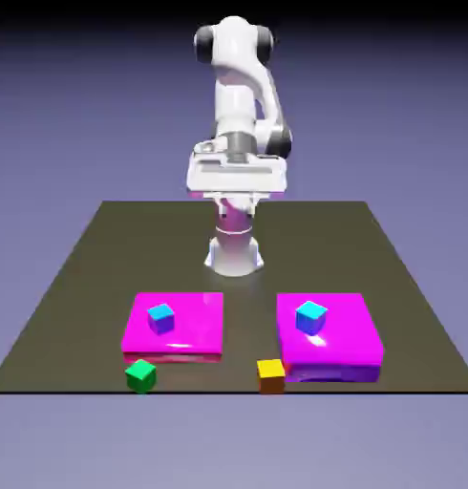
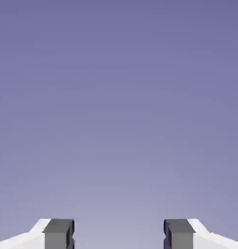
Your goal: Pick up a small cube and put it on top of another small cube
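Standing on two glossy magenta slabs are the small cubes: a blue cube w/ a brighter blue top [image 1: 161, 319] on the thinner flat magenta slab [image 1: 175, 325] at the exterior view's left, & a cyan-and-blue cube [image 1: 311, 318] on the thicker magenta block w/ purple sides [image 1: 328, 330] at the exterior view's right. Can't tell which cube the task means. Both sit toward the far part of their slabs, turned at an angle to the edges.

Also around: a small green cube [image 1: 141, 376] just in front of the left slab, near its front-left corner, & a small orange-yellow cube [image 1: 271, 376] near the right block's front-left corner. Both are at the table's near edge, apart from each other. The slabs are well apart, w/ dark tabletop between.

White robot arm [image 1: 236, 91] rises at the back, its base on the table. Pincer [image 2: 119, 234] is up high, well apart from all cubes; its grey tips stand wide, nothing between them. Hand view shows only plain backdrop beyond the tips.

Surface: dark olive-brown table [image 1: 247, 287], smooth, straight-edged. Room: plain blue-violet backdrop [image 1: 66, 115], near-black at the top, paler below the table's front edge.
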Controlling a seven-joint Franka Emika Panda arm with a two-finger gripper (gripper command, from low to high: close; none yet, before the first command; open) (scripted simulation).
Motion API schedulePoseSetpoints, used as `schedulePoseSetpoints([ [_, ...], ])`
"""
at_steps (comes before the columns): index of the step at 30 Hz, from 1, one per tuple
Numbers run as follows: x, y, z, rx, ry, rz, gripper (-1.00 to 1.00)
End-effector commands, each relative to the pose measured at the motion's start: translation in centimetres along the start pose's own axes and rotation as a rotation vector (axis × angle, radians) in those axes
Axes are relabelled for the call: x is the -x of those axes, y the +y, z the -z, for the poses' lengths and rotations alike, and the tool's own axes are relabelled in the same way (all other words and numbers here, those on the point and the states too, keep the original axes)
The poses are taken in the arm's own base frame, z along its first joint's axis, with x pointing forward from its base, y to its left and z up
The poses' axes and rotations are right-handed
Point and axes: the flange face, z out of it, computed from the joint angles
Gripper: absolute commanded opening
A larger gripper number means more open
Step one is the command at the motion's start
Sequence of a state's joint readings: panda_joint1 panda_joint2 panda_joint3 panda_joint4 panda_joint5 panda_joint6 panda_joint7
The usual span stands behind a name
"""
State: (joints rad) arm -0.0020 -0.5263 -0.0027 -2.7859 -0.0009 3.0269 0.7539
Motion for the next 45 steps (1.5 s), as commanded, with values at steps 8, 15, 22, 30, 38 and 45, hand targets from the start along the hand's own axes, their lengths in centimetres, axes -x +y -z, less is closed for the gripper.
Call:
schedulePoseSetpoints([
  [8,-3.6,3.6,-8.3,0.187,-0.090,-0.168,0.00],
  [15,-5.7,8.9,-15.8,0.353,-0.161,-0.321,0.00],
  [22,-6.3,16.1,-23.1,0.520,-0.227,-0.474,0.00],
  [30,-4.3,22.6,-29.9,0.612,-0.261,-0.557,0.00],
  [38,-4.7,22.1,-29.2,0.612,-0.261,-0.557,-1.00],
  [45,-5.8,19.7,-21.5,0.624,-0.244,-0.626,-1.00],
])
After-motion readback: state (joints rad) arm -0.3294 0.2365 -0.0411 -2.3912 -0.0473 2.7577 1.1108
